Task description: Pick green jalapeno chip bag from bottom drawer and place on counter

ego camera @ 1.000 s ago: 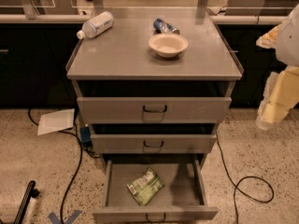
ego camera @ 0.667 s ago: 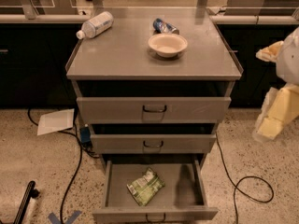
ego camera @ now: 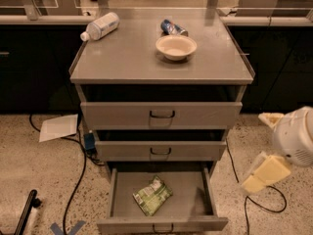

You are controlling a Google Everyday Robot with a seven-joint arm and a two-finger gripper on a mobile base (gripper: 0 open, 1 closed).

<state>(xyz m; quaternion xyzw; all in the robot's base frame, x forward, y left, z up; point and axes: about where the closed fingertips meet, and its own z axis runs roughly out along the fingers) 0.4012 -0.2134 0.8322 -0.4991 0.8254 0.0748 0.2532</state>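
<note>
Green jalapeno chip bag (ego camera: 152, 196) lies flat in the open bottom drawer (ego camera: 122, 192). Pincer (ego camera: 259, 151) apart, empty, low beyond the tabletop's (ego camera: 127, 58) right edge, beside the drawer.

Dim, warm light comes from overhead. The surface (ego camera: 127, 62) carries a soft sheen near its back edge; black shadow fills the recess beneath it. The pincer (ego camera: 266, 173), low at the right edge, catches bright light.

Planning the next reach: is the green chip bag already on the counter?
No, the green jalapeno chip bag lies in the open bottom drawer; the claw hangs off to that drawer's right.
</note>
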